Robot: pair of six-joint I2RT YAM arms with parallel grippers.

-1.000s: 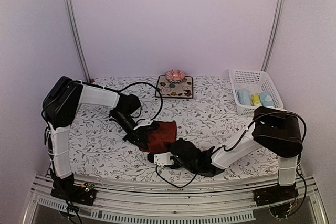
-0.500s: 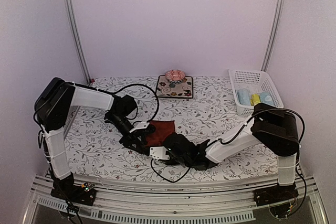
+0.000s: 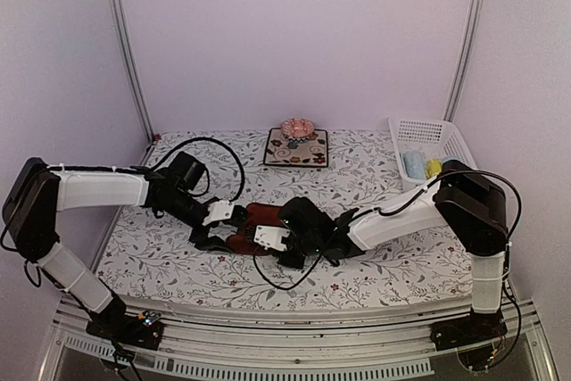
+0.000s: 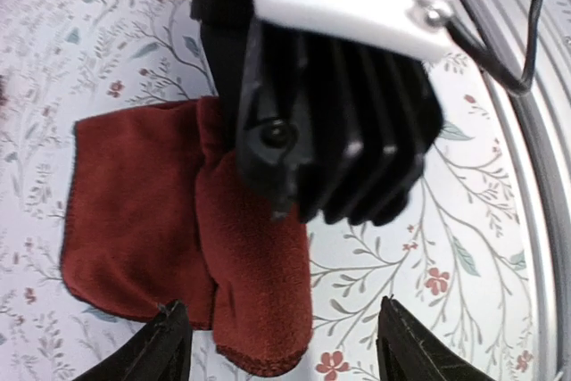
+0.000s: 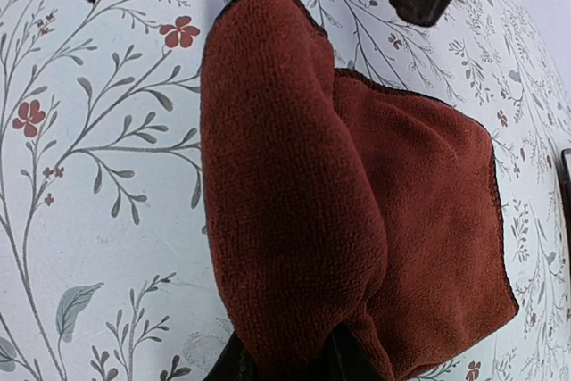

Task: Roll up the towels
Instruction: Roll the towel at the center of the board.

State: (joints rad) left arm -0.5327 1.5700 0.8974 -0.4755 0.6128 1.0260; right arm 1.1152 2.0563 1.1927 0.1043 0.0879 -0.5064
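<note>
The left arm (image 3: 98, 189) reaches in low from the left over a white floral table covering (image 3: 161, 256). The left gripper (image 3: 216, 234) lies just above the covering near the middle of the table, at the left end of a dark red towel (image 3: 257, 218). In the left wrist view its fingers (image 4: 169, 345) stand wide apart. The rolled end of the towel lies between them, and they grip nothing.

The dark red towel lies on the covering at the centre of the table, a little nearer the front edge than the back. It is partly rolled. A thick rolled fold (image 5: 285, 220) runs along one side, and a flat single layer spreads out beside it.

The right gripper (image 5: 294, 365) meets the towel from the right, facing the left gripper across it. In the right wrist view its two dark fingers are drawn close together at the bottom edge of the frame, pinching the end of the rolled fold. The right arm (image 3: 393, 216) stretches back from there to its base at the near right corner.

Farther back, at the centre of the table's far edge, lies a square dark floral mat (image 3: 308, 151). A small pink round object (image 3: 293, 128) sits on it.

At the far right stands a white plastic basket (image 3: 419, 124). Inside it are a rolled pale blue towel (image 3: 413, 165) and, just to its right, a rolled yellow towel (image 3: 434, 168). The right arm's elbow hides the basket's near corner.
</note>
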